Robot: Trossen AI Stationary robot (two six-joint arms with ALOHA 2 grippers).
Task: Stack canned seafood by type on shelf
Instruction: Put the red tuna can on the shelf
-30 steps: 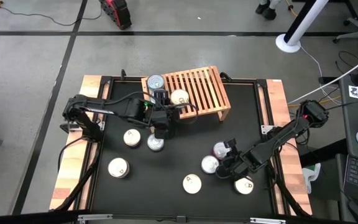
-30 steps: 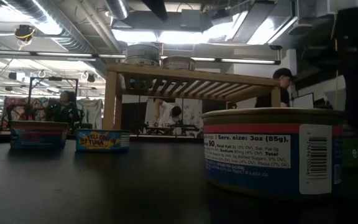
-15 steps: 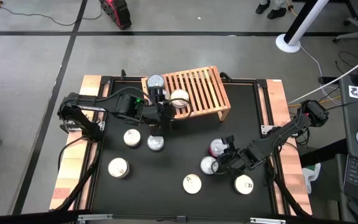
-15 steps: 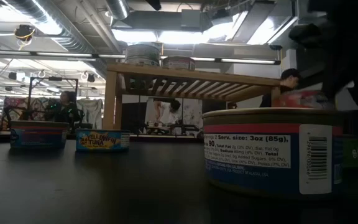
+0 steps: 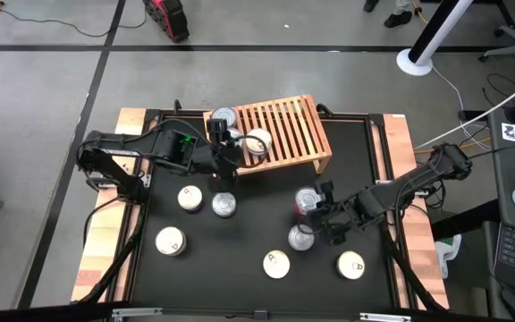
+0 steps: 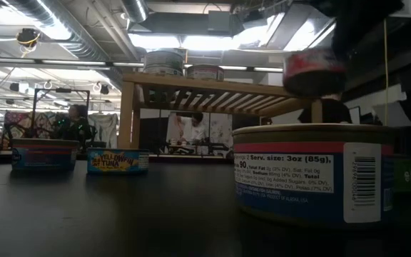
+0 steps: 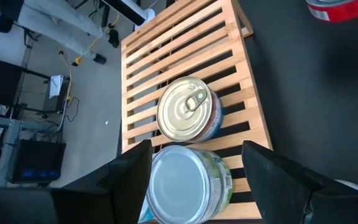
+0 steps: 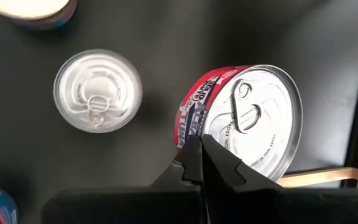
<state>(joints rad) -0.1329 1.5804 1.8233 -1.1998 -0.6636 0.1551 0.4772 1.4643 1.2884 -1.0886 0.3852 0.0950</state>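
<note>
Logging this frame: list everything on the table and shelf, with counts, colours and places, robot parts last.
table: one, black top, wooden side rails.
shelf: one, light wood, slatted, far middle of the table.
cans on shelf: three, one cream lid, two silver lids, at its left end.
cream-lidded cans: four, spread over the tabletop.
silver-lidded cans: two, on the tabletop, near the middle.
red can: one, silver lid, lifted off the table.
left gripper: open, straddling a silver-lidded can on the shelf.
right gripper: shut on the red can's rim.
</note>
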